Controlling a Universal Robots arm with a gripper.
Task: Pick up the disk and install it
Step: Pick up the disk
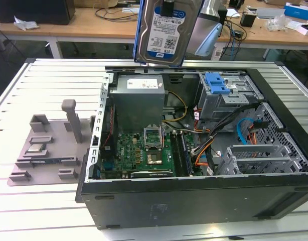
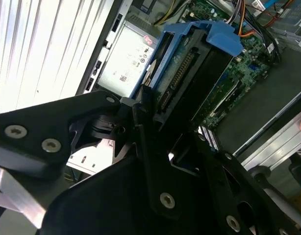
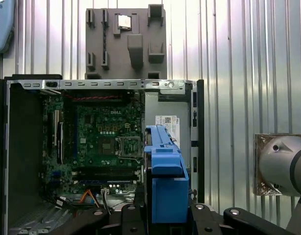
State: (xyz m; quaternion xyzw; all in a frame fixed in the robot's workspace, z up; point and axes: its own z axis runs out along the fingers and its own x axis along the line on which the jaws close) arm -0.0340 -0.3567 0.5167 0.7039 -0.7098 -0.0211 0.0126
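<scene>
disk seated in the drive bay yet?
No: the exterior view shows the disk hanging in the air above the open computer case, and the first wrist view shows it clamped in the gripper.

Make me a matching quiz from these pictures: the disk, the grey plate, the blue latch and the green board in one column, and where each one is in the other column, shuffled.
1. disk
2. grey plate
3. blue latch
4. green board

A. on the table, to the exterior view's left of the case
B. flat on the floor of the case
C. held up by the hand, above the case
D. on the drive cage inside the case

Pairs: 1-C, 2-A, 3-D, 4-B
</scene>
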